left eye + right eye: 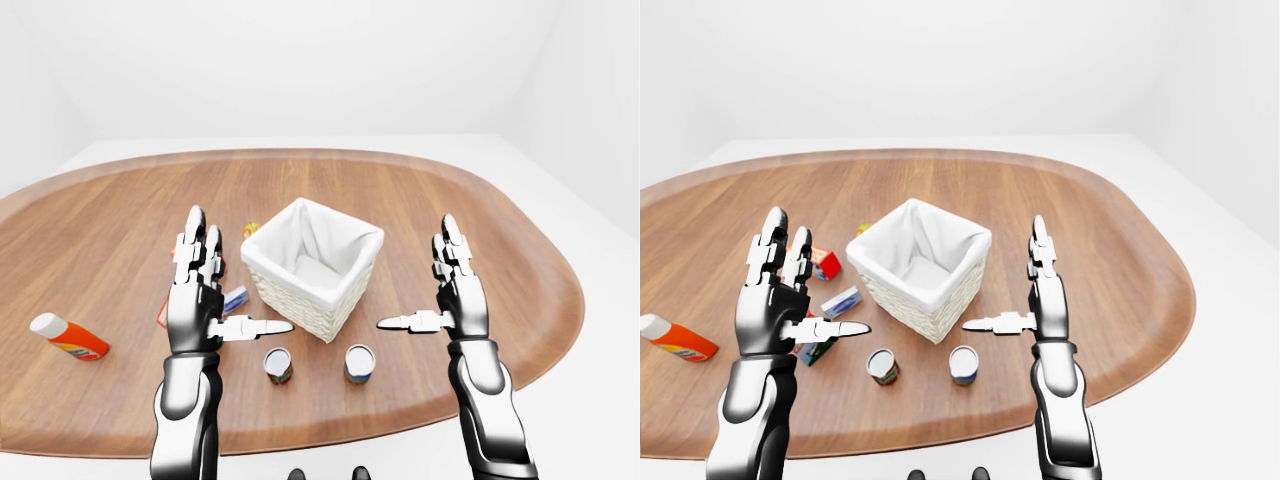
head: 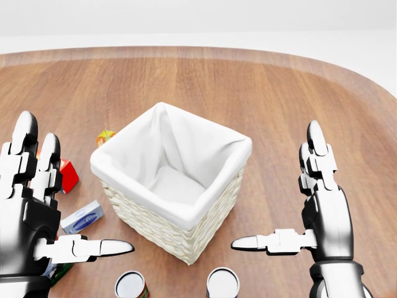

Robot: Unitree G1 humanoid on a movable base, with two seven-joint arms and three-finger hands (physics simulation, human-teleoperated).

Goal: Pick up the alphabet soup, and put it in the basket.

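Observation:
The alphabet soup [image 1: 359, 364] is a small can with a blue and yellow label. It stands upright on the wooden table [image 1: 480, 230], below the basket in the left-eye view. The head view cuts it off at the bottom edge. The basket [image 1: 312, 266] is square wicker with a white cloth lining and looks empty inside. My left hand [image 1: 238, 280] is open, raised at the basket's left. My right hand [image 1: 415, 275] is open at the basket's right, its thumb pointing left above and to the right of the soup can. Neither hand touches anything.
A red-labelled can [image 1: 278, 366] stands just left of the soup. Left of the basket lie a blue-white box [image 2: 82, 217], a red carton [image 2: 67, 175] and a small yellow-green thing [image 2: 104, 135]. An orange bottle [image 1: 68, 337] lies far left. The table's rounded edge runs close below the cans.

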